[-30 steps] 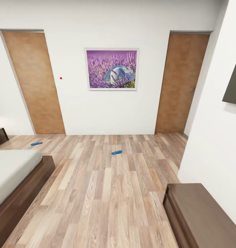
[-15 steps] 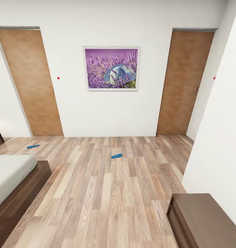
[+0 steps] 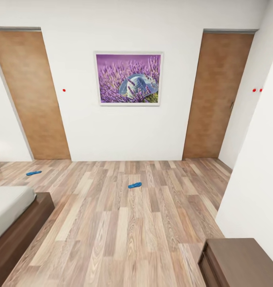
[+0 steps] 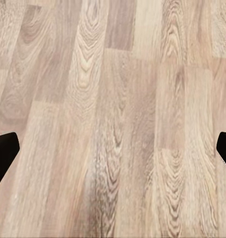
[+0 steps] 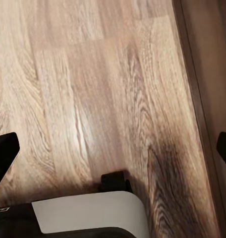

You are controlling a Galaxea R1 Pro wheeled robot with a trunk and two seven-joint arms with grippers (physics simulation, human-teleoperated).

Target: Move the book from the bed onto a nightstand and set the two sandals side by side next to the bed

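Now | both fingers spread, empty | sandals (image 3: 134,185) (image 3: 33,173) apart on floor (image 3: 124,231) | bed (image 3: 8,203) bare

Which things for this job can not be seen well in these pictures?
- Bed: head view, cut off by the left edge, so any book on it is out of sight.
- Two sandals: head view, too small to show the straps.
- Dark cabinet: head view, cut off at the bottom right corner.
- Left fingers and right fingers: wrist views, all but the tips cut off by the picture sides.
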